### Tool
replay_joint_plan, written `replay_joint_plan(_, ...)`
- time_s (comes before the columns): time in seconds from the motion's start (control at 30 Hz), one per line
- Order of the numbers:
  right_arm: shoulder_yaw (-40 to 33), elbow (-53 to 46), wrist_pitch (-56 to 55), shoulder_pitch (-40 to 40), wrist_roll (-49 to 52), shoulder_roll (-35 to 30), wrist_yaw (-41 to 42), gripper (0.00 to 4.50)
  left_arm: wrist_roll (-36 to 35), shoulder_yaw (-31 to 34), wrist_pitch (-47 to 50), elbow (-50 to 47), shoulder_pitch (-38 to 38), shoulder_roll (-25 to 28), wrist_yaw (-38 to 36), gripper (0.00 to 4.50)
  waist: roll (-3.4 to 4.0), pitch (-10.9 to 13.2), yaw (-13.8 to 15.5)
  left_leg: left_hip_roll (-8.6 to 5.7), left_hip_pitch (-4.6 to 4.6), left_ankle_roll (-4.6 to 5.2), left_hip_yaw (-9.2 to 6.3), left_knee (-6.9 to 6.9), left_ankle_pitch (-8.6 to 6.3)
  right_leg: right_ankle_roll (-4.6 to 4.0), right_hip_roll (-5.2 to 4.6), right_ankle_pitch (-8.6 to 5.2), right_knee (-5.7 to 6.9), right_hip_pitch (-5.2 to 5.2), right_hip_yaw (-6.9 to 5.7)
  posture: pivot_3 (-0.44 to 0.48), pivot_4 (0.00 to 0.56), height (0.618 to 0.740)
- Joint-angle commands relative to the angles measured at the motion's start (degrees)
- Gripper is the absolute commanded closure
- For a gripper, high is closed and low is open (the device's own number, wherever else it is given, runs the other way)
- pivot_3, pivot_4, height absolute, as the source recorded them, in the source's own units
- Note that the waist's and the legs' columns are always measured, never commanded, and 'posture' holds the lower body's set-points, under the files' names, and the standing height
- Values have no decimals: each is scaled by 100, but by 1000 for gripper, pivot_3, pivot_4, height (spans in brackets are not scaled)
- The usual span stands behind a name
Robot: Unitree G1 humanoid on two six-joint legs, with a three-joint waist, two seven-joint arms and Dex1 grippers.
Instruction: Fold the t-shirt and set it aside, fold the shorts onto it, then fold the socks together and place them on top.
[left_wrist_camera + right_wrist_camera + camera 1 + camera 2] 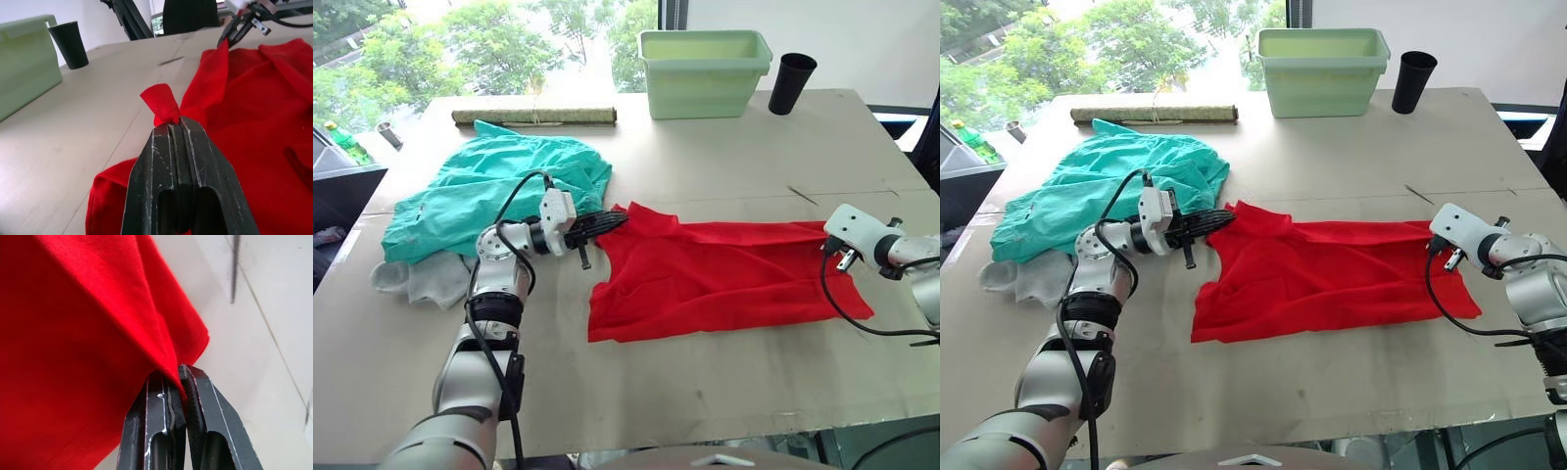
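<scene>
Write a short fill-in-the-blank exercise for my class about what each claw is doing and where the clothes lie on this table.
1. Both the left claw and the right claw are shut on the ____.
2. The teal shorts lie bunched on the robot's ____ side of the table.
3. The grey-white socks lie partly under the ____.
4. The black cup stands beside the pale green ____.

Missing words: t-shirt; left; shorts; bin
</scene>
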Motion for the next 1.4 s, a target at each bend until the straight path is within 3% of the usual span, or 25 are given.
replay_joint_plan(0.03, -236, 13, -12, -107, 16, -122, -51, 4366, -27, 53, -478, 176, -65, 176, -393, 4500, 0, 0, 3, 0, -1, 0, 0, 0, 0, 0, 0, 0, 0, 0, 0, 0, 150, 727)
replay_joint_plan(0.23, -255, -296, 326, 359, 69, -215, 104, 4366, -15, 0, -1334, 471, 211, 288, -1093, 4500, 1, -1, 9, 0, -2, 1, 0, 1, 0, 19, 0, -12, -1, -1, 0, 0, 150, 727)
replay_joint_plan(0.37, -243, -352, 500, 467, 120, -160, 124, 4366, -145, -496, -1750, 516, 319, 502, -1245, 4500, -2, -2, 20, 1, -1, 2, -2, 1, -2, 18, -2, -11, -1, 0, -1, 0, 150, 727)
replay_joint_plan(0.4, -252, -396, 510, 529, 164, -195, 205, 4500, -146, -613, -1879, 568, 335, 594, -1245, 3821, -3, -3, 21, 1, -2, 2, -4, 1, -3, 18, -3, -11, -1, -1, -1, 0, 150, 727)
replay_joint_plan(0.43, -336, -485, 597, 618, 294, -179, 283, 3984, -158, -725, -1931, 592, 356, 692, -1245, 3516, -4, -4, 20, 1, -2, 3, -5, 1, -3, 18, -3, -11, -1, -1, -1, 0, 150, 727)
replay_joint_plan(0.47, -438, -671, 696, 760, 414, -190, 368, 3843, -210, -799, -1705, 561, 386, 787, -1245, 3214, -5, -4, 22, 1, -2, 4, -6, 1, -4, 18, -3, -11, -1, -1, -1, 0, 150, 727)
replay_joint_plan(0.6, -1297, -1897, 1143, 1309, 1225, -49, 625, 2215, -763, -340, 991, -101, 445, 893, -854, 1281, -5, -7, 25, 1, -7, 11, -17, -1, -8, 16, -2, -12, -2, -1, -7, 0, 150, 727)
replay_joint_plan(0.63, -1572, -2222, 1177, 1452, 1499, 7, 715, 2207, -956, -316, 1827, -550, 571, 1009, -736, 753, -6, -7, 17, 1, -7, 12, -18, -1, -8, 18, -1, -12, -2, -1, -7, 0, 150, 727)
replay_joint_plan(0.73, -2303, -3123, 1209, 1852, 2386, 298, 954, 2207, -1526, -263, 3920, -2092, 1103, 1373, -390, 753, -5, -5, -19, 2, -9, 17, -19, -2, -11, 22, 3, -13, -2, -1, -4, 0, 150, 727)
replay_joint_plan(0.83, -2712, -4001, 1128, 2169, 3435, 852, 1090, 2207, -1687, -250, 5247, -3224, 1348, 1442, 563, 753, -3, -5, 3, 3, -3, 17, -21, -3, -12, 22, 3, -14, -5, 2, -3, 0, 150, 727)
replay_joint_plan(1.03, -2011, -4737, 848, 2252, 3458, 1230, 670, 2207, -1377, -395, 6480, -3625, 1153, 1241, 1858, 753, -9, -8, 47, 2, -1, -1, -30, 3, -31, 22, 2, -14, -10, 6, -4, 0, 150, 727)
replay_joint_plan(1.2, -1753, -4914, 880, 2246, 3525, 1235, 489, 2207, -1230, -539, 6512, -3623, 1091, 1232, 1735, 753, -8, -8, 40, 1, -5, -11, -27, -3, -24, 21, 5, -15, -9, 1, -4, 0, 150, 727)
replay_joint_plan(1.23, -1734, -4912, 856, 2258, 3505, 1213, 463, 2207, -1222, -563, 6475, -3614, 1068, 1197, 1672, 1293, -8, -8, 42, 1, -6, -11, -27, -3, -23, 21, 6, -15, -10, 2, -4, 0, 150, 727)
replay_joint_plan(1.27, -1718, -4905, 836, 2278, 3493, 1195, 448, 2207, -1190, -600, 6443, -3600, 1050, 1177, 1626, 1501, -8, -8, 46, 1, -6, -11, -27, -4, -23, 21, 6, -15, -10, 2, -4, 0, 150, 727)
replay_joint_plan(1.4, -1666, -4780, 686, 2386, 3346, 1119, 405, 2207, -1055, -725, 6265, -3573, 1034, 1139, 1450, 3500, -8, -8, 45, 0, -6, -13, -25, -2, -24, 21, 5, -15, -12, 3, -4, 0, 150, 727)
